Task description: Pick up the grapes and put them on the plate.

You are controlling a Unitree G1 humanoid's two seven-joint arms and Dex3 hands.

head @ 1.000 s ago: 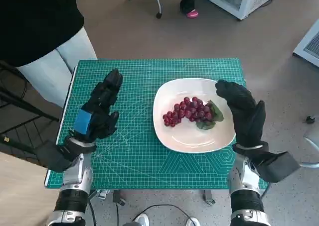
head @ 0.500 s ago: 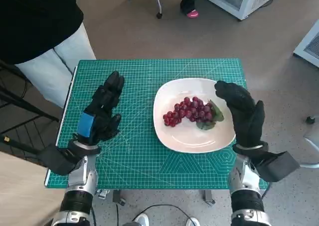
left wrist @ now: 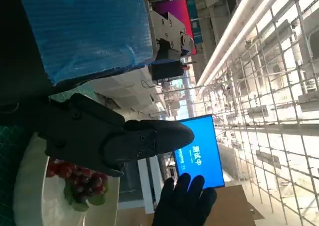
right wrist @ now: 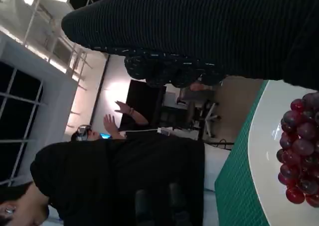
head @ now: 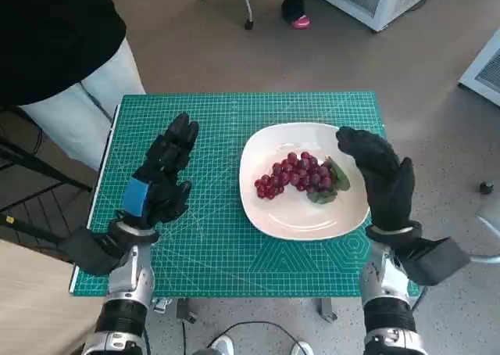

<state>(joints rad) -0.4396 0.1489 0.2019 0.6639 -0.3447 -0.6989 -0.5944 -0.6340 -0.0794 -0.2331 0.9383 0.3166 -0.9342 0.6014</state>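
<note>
Steep overhead; both wrists out across the room

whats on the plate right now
A bunch of red grapes with green leaves lies on the white plate, near its middle. The right hand hovers over the plate's right edge and hides the rim there. Neither hand holds anything.

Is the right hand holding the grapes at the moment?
No, the grapes lie on the plate, and the right hand is open beside them.

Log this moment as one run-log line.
grapes: on plate | left hand: open, above mat | right hand: open, beside plate
</note>
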